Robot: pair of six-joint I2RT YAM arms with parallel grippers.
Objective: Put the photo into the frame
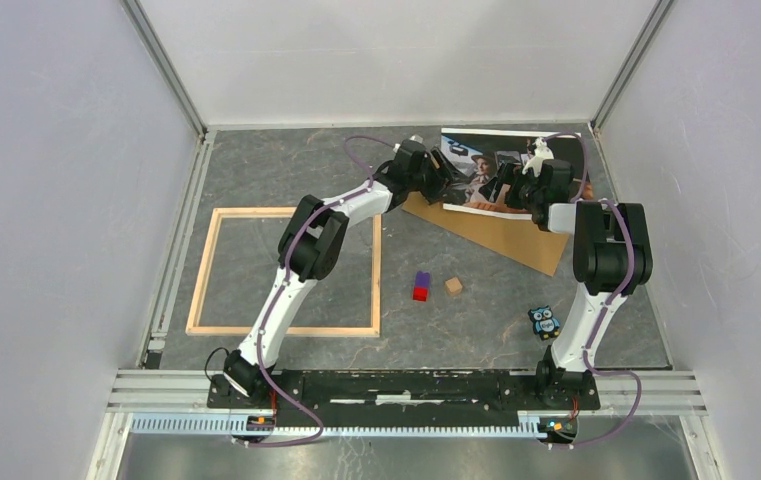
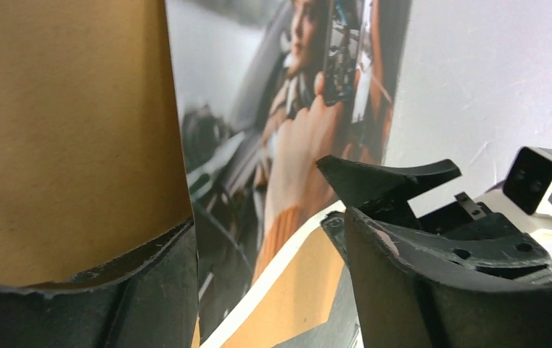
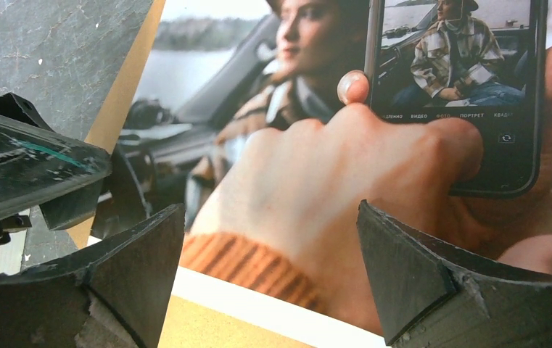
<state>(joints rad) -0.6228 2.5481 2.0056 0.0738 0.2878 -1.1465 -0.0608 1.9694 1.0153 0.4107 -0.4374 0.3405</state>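
Note:
The photo lies at the back right, partly on a brown backing board. The wooden frame lies flat at the left, with nothing inside it. My left gripper is at the photo's left edge. In the left wrist view its jaws stand apart, with the photo's white-bordered corner and the board between them. My right gripper hovers low over the photo's near edge. It is open above the print and the board, and nothing is gripped.
A red-and-purple block, a small wooden cube and an owl figure lie between the frame and the right arm. White walls close in the table on three sides. The two grippers are close together.

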